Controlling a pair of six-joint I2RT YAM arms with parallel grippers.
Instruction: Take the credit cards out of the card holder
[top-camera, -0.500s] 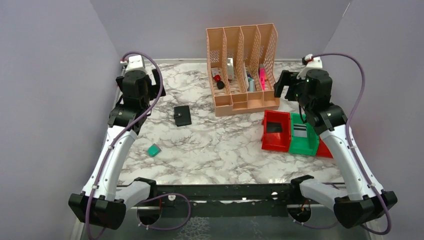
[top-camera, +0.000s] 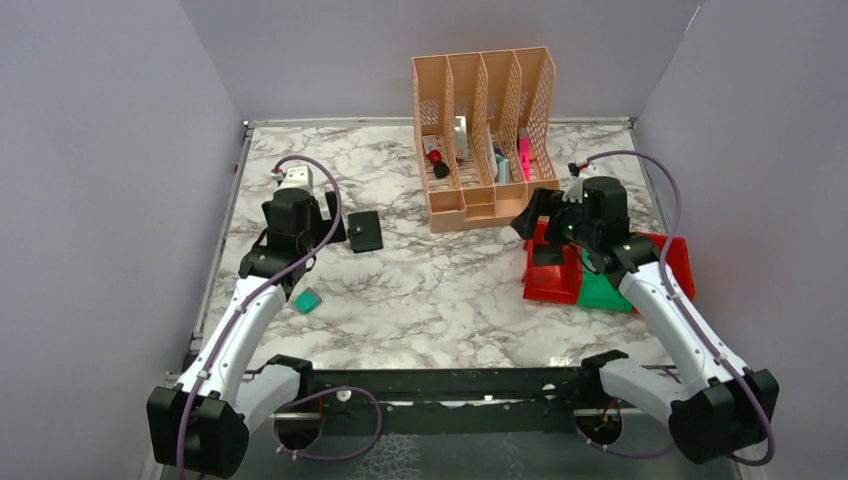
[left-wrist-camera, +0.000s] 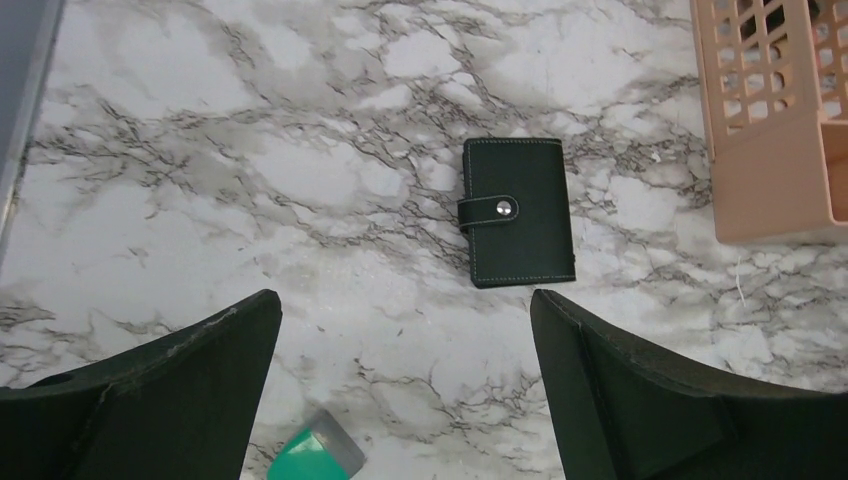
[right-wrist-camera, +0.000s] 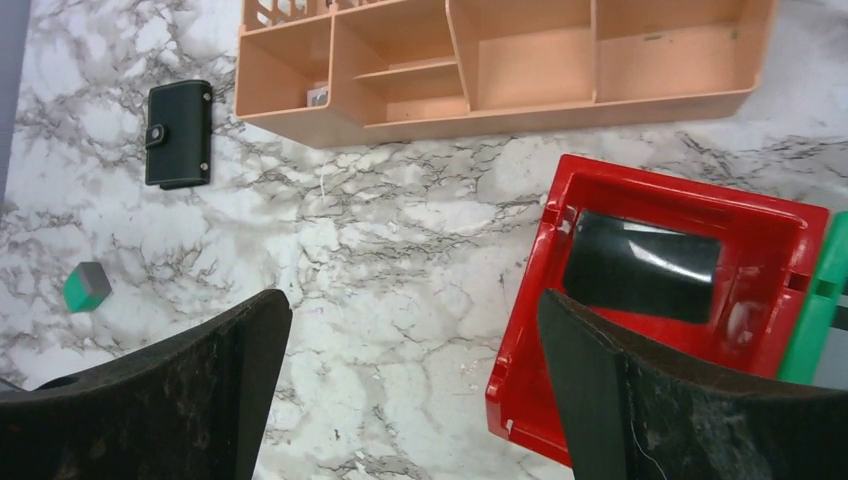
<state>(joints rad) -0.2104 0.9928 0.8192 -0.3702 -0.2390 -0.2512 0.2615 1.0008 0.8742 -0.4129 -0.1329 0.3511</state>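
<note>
**Fingers (left-wrist-camera: 150, 395) of the left arm wide open and empty, close to the shut card holder (left-wrist-camera: 520, 212)**

Fingers of both arms are spread wide and hold nothing. The left fingers hover over the marble tabletop (top-camera: 430, 290). In the left wrist view the card holder sits ahead of them, in line with the gap between them. The right fingers (right-wrist-camera: 680, 400) hang over the red bin (right-wrist-camera: 640, 190), on the near side of the peach organizer (top-camera: 485, 130), toward its right end.

The card holder lies flat on the tabletop, left of the organizer and near its front left corner, not touching it. It is closed, with the strap (left-wrist-camera: 490, 210) across the cover and the snap fastened. No card is visible, so I judge that the task is at its very beginning.

Several things could go wrong from here:

- The holder is thin and flat, and the marble looks smooth. Fingers coming down at a slant may push it instead of taking it, and it could slide toward the organizer wall.
- A pinch across both covers keeps it shut, so the strap cannot be undone. It seems one arm must hold it down while the other lifts the strap.
- The right arm is well apart from the holder, and its way there runs along the front of the organizer. It may hit that front edge, or meet the left arm above the holder.
- A small teal block (left-wrist-camera: 315, 460) lies farther from the organizer than the holder, near the left fingers, and could be knocked.
</note>
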